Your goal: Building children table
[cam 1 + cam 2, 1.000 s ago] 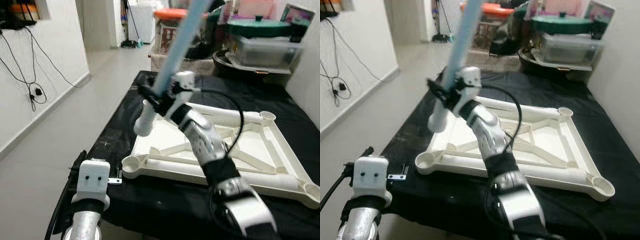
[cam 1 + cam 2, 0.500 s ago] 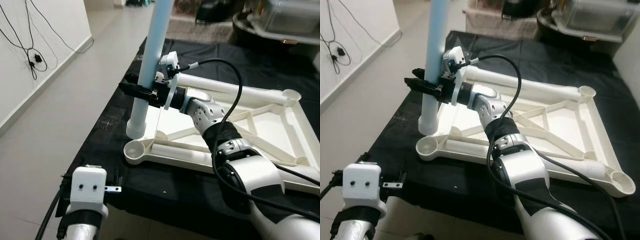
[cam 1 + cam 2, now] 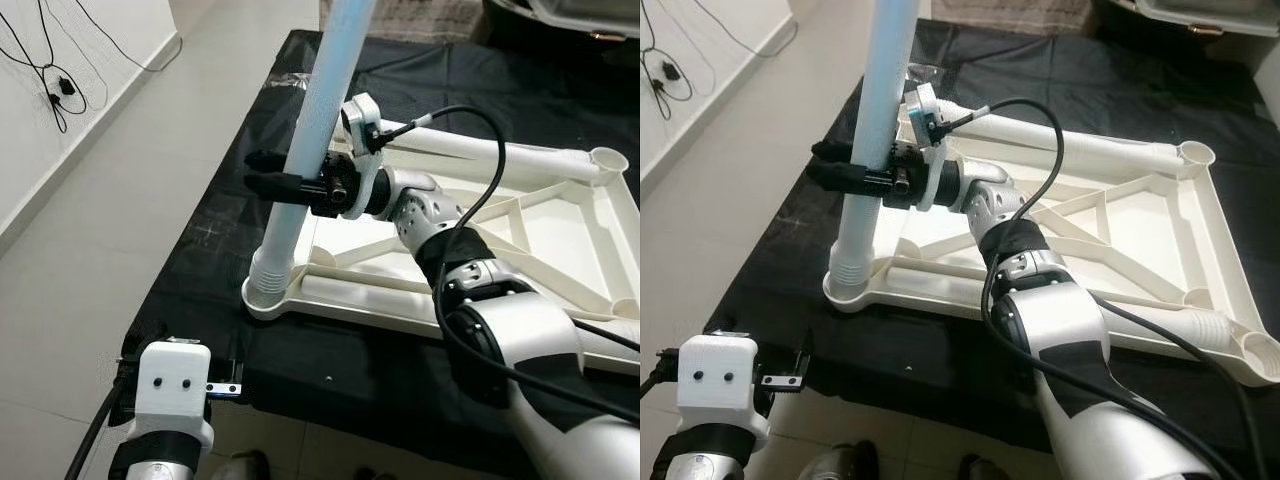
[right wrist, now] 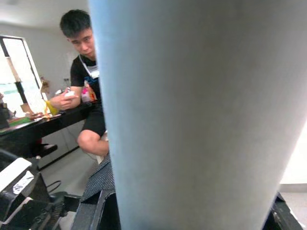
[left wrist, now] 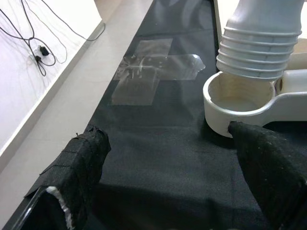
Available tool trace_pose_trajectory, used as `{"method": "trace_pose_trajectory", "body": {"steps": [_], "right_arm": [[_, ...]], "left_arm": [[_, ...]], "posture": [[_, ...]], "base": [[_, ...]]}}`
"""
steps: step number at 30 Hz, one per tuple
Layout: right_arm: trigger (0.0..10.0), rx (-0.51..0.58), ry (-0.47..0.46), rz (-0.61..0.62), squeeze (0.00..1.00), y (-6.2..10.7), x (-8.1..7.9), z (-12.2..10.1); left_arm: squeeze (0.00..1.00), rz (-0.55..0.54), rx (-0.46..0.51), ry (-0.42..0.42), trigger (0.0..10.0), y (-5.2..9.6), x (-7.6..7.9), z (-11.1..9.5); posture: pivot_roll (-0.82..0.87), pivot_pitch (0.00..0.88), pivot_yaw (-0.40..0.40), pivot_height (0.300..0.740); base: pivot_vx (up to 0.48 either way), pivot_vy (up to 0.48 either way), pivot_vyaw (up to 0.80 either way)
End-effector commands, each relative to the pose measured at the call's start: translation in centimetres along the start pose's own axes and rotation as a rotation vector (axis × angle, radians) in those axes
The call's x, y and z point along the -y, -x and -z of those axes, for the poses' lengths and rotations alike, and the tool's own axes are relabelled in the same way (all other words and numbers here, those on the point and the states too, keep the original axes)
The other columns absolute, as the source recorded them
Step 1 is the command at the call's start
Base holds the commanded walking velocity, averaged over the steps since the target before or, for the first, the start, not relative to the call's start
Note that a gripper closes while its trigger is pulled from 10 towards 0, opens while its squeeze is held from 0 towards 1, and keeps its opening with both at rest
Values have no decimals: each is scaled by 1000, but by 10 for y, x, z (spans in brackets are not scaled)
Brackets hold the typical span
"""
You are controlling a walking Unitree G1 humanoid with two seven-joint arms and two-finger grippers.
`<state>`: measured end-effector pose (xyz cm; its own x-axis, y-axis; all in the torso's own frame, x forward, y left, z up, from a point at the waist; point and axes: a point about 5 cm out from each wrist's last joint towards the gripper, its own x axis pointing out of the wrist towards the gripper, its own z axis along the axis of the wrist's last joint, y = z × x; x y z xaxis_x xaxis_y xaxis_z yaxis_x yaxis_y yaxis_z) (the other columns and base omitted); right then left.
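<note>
Right tool [image 3: 285, 184] clamped on blue leg [image 3: 322, 110], near-upright; ribbed end sits at corner socket [image 5: 233, 106] of tabletop frame [image 3: 560, 235], slightly tilted. Left tool [image 5: 177, 167] wide, just beside socket.

1. Right arm [image 3: 500, 330]: glossy silver-white shells, black bands at the joints.
2. Black cable [image 3: 470, 180] loops along it up to a small white camera module [image 3: 362, 118] at the wrist.
3. Right gripper [image 3: 275, 185]: two long black fingers on a black base.
4. Left arm [image 3: 160, 455]: silver tube, black collar, white boxy wrist housing [image 3: 168, 385] with two dark screw holes; black cable beside it.
5. Left gripper fingers [image 5: 79, 163]: black, woven-textured covering.
</note>
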<state>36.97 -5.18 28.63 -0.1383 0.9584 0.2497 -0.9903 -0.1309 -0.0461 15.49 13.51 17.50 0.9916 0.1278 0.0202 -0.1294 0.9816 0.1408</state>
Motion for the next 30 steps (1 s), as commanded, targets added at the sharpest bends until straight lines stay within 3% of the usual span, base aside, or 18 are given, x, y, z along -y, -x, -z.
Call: {"method": "trace_pose_trajectory", "body": {"steps": [1,16,19,30], "right_arm": [[10000,-1,13,-43,0,-7,-1,-1],[10000,-54,10,-83,0,-16,-5,18],[10000,-132,29,-94,0,-18,-7,28],[10000,-255,102,-40,0,-22,-5,38]], "left_arm": [[0,29,-10,18,10000,5,7,-3],[0,19,-14,6,10000,4,4,-3],[0,19,-15,1,10000,4,4,-3],[0,14,-10,2,10000,3,5,-4]], "posture": [[187,280,-32,740],[194,270,-34,740],[194,271,-34,740],[190,274,-39,740]], "base": [[0,0,0],[0,0,0],[0,0,0],[0,0,0]]}}
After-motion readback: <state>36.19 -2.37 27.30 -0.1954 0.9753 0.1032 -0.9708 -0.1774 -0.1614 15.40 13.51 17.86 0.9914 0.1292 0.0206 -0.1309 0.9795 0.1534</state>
